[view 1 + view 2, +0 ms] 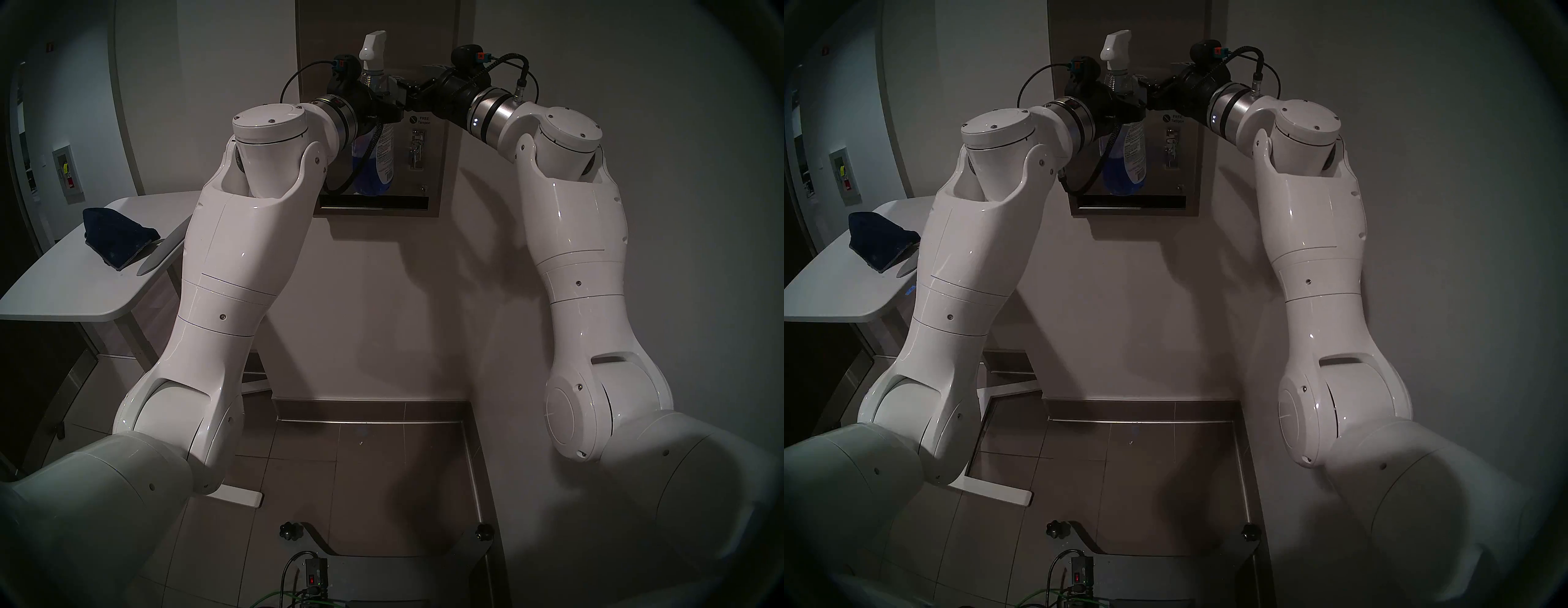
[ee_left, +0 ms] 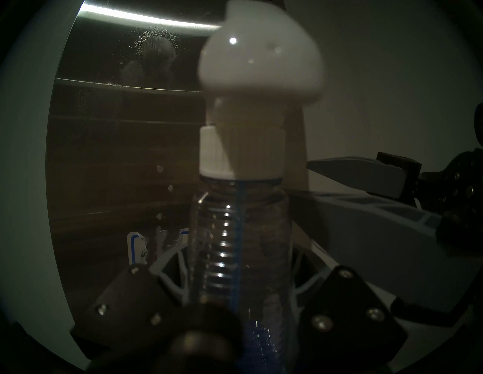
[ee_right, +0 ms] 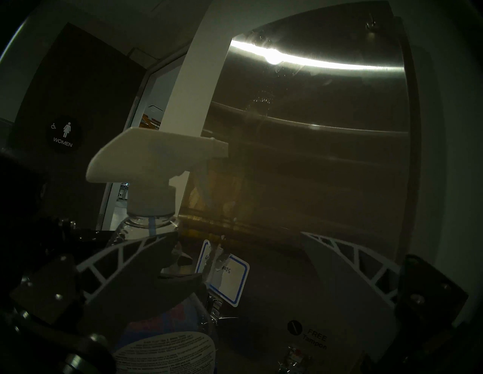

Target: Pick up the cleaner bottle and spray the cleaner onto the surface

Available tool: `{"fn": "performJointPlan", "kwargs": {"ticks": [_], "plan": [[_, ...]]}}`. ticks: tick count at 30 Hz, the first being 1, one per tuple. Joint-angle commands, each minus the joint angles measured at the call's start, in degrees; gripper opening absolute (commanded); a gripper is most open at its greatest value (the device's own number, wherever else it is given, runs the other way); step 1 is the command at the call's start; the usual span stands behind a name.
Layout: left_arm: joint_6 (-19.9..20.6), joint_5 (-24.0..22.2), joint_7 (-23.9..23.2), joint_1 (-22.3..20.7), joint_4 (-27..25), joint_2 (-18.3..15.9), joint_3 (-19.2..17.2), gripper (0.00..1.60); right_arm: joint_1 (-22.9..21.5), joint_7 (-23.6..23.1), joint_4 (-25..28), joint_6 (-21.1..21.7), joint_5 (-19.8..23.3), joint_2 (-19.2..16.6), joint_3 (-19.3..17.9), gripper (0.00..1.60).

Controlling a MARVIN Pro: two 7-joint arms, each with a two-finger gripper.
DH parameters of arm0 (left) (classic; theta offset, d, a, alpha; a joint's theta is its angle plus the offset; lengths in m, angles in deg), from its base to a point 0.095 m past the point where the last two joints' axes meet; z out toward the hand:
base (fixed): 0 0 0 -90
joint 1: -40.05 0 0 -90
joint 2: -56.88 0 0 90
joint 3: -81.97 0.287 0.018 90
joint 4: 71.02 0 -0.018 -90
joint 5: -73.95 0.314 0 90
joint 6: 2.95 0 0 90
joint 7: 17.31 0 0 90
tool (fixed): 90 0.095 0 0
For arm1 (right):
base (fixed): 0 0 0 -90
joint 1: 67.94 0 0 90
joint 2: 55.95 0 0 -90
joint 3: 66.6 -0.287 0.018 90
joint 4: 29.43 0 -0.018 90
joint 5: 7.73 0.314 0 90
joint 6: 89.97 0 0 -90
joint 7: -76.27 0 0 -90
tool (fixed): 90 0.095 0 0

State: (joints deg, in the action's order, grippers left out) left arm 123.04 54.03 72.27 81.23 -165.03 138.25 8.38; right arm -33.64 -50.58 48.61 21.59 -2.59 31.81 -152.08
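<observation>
Cleaner bottle (image 1: 373,140) clamped upright in left gripper (image 2: 240,282); right gripper (image 3: 235,261) spread wide.

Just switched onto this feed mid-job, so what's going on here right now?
The left pincer holds the cleaner bottle upright by its neck, right in front of the steel dispenser panel, nozzle pointing at it. The right pincer sits open beside the bottle, not gripping anything. Droplets and smears already show on the panel. A dark blue cloth lies untouched on the white table.
</observation>
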Motion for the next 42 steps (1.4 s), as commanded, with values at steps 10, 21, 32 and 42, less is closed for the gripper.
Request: {"fn": "performJointPlan", "kwargs": {"ticks": [10, 21, 32, 42], "plan": [[-1.3, 0.7, -0.1, -4.4, -2.4, 1.2, -1.1, 0.0, -8.9, -1.6, -2.7, 5.5, 1.3, 2.1, -0.9, 1.6], [-1.5, 1.2, -0.5, -4.9, -2.2, 1.7, -1.3, 0.0, -13.0, -6.4, -5.5, 11.8, 2.8, 0.0, -2.8, 1.6], [-1.8, 1.6, -1.1, -5.2, -2.0, 2.1, -1.5, 0.0, -16.9, -12.5, -8.8, 17.4, 4.3, -1.8, -2.8, 1.6], [-2.1, 2.1, -1.6, -5.4, -1.7, 2.5, -1.7, 0.0, -20.2, -19.0, -11.1, 21.3, 4.8, -5.0, -2.6, 1.6]]}}
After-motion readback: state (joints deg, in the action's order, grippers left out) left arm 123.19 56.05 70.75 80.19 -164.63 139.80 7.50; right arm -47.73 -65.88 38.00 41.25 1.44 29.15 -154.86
